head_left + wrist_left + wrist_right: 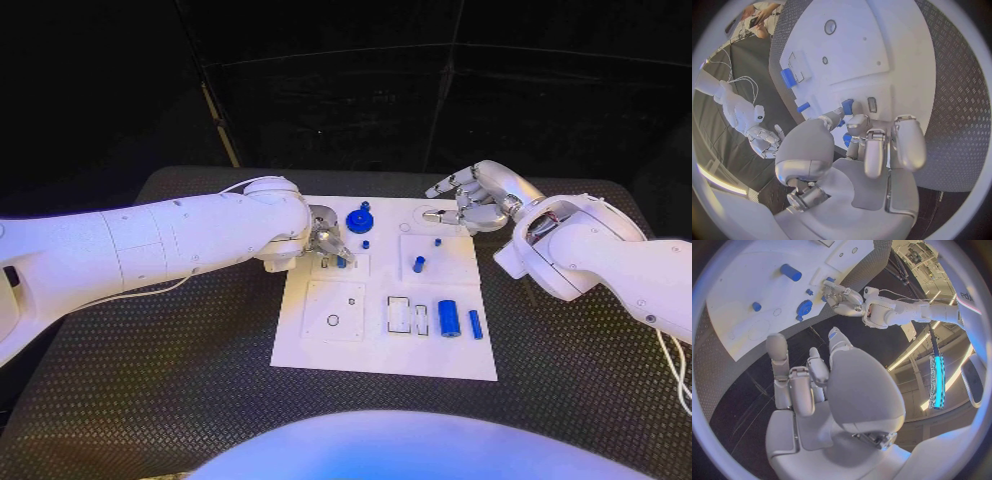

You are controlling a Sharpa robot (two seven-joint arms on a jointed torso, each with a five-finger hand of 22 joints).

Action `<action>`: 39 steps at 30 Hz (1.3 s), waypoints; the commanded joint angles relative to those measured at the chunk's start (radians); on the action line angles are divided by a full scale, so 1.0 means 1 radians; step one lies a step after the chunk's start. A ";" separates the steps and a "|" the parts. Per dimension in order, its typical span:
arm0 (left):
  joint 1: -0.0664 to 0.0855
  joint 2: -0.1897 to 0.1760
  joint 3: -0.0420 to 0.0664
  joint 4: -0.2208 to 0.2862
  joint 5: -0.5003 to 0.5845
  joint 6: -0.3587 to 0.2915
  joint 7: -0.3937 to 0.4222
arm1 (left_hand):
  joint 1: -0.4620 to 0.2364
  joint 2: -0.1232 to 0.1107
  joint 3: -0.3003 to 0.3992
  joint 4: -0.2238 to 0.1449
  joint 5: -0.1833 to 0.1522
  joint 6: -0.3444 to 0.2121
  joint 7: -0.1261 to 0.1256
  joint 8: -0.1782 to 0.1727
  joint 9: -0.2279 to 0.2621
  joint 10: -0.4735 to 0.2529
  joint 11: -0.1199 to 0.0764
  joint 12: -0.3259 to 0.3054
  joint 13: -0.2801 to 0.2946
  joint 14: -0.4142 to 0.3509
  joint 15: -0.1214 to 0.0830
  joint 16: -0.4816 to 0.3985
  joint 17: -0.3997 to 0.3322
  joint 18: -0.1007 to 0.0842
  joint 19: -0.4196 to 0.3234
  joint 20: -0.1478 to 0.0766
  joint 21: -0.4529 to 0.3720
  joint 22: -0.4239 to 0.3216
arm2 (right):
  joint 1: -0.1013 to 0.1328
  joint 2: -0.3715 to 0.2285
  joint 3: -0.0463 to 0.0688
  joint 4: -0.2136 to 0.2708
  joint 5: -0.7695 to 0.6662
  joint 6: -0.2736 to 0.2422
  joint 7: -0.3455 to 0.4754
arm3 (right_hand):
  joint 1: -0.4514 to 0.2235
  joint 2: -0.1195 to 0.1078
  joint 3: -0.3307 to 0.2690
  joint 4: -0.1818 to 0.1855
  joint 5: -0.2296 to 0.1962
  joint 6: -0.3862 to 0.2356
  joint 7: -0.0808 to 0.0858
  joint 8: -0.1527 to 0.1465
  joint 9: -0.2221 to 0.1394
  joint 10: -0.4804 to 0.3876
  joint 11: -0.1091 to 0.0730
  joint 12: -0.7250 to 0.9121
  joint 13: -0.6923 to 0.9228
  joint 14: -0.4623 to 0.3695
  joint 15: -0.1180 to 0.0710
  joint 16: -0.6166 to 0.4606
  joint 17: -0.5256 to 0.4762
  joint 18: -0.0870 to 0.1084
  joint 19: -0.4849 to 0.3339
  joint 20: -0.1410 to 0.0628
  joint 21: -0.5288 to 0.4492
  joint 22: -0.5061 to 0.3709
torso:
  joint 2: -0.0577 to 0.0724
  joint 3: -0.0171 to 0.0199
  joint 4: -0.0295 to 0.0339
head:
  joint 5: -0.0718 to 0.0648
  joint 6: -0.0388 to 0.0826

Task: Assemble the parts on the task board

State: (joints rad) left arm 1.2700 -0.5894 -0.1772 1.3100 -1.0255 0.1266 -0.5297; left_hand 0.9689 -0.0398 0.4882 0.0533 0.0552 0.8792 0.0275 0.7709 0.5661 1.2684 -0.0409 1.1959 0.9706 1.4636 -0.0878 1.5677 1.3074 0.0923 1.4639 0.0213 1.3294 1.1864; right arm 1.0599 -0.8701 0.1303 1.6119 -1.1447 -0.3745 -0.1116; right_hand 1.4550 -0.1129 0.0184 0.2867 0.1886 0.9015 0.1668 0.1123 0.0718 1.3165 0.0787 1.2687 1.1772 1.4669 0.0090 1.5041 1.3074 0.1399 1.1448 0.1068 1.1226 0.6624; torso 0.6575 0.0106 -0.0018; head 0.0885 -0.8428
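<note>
My left robot hand [326, 238] hovers above a small blue part [847, 106] on the board's [384, 345] left side. Right robot hand [473, 203] spread, holding nothing, at the board's far right corner.

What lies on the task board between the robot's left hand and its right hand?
In the head view, a round blue part and a small blue peg stand on the task board between the left hand and right hand.

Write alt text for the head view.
The left hand works at small blue parts on the white task board, while the right hand hovers open at the board's far right corner. A blue cylinder lies nearer the robot.
</note>
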 commanded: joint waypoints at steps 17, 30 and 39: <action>-0.001 0.002 -0.001 -0.011 -0.001 0.021 -0.006 | -0.054 0.014 -0.099 0.061 -0.002 0.007 0.006 -0.009 0.013 0.005 0.005 0.013 0.011 0.107 -0.008 0.003 0.263 -0.020 0.005 -0.008 0.000 0.009 | 0.002 0.001 0.001 -0.001 0.007 0.004 0.013 | -0.018 -0.002 -0.012 0.002 0.009 -0.001 -0.001 0.004 -0.002 -0.011 0.000 -0.006 -0.004 0.060 -0.007 -0.009 0.077 0.021 -0.014 0.002 -0.013 -0.014 | 0.000 -0.0004 -0.0001 | -0.002 0.001; 0.014 -0.038 0.010 0.032 0.009 0.004 -0.006 | -0.091 -0.008 -0.222 0.120 -0.002 0.005 0.004 -0.016 0.024 -0.001 0.004 0.010 0.003 0.107 -0.009 0.003 0.263 -0.019 0.005 -0.010 -0.004 0.008 | 0.001 0.004 0.001 -0.010 0.014 0.005 0.016 | -0.024 -0.002 -0.016 0.003 0.010 -0.003 0.000 0.004 -0.002 -0.012 0.000 -0.007 -0.005 0.058 -0.006 -0.013 0.070 0.023 -0.019 0.002 -0.020 -0.025 | -0.001 -0.0001 0.0008 | -0.006 0.006; 0.050 -0.066 0.051 0.056 0.010 0.023 -0.007 | -0.072 -0.005 -0.283 0.139 -0.002 -0.018 0.012 -0.032 0.025 -0.026 0.011 -0.012 -0.028 0.107 -0.005 0.003 0.263 -0.016 -0.001 -0.007 -0.020 -0.010 | 0.001 0.005 0.001 -0.018 0.018 0.004 0.017 | -0.027 -0.003 -0.019 0.003 0.010 -0.004 0.000 0.004 -0.002 -0.011 0.001 -0.006 -0.004 0.058 -0.006 -0.014 0.069 0.023 -0.019 0.002 -0.021 -0.026 | 0.000 -0.0003 -0.0001 | -0.008 0.012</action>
State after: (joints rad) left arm 1.3150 -0.6526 -0.1297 1.3610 -1.0204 0.1367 -0.5321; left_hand 0.8901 -0.0452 0.2085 0.1927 0.0551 0.8653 0.0426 0.7412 0.5913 1.2477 -0.0276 1.1866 0.9443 1.4671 -0.0911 1.5677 1.3074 0.0922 1.4674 0.0180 1.3112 1.1774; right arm 1.0597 -0.8658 0.1302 1.5939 -1.1329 -0.3731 -0.1051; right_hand 1.4377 -0.1119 0.0043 0.2896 0.1922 0.9015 0.1668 0.1122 0.0703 1.3093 0.0786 1.2651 1.1733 1.4668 0.0090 1.4950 1.3081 0.1558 1.1326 0.1090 1.1069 0.6376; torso 0.6569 0.0100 -0.0012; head 0.0810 -0.8324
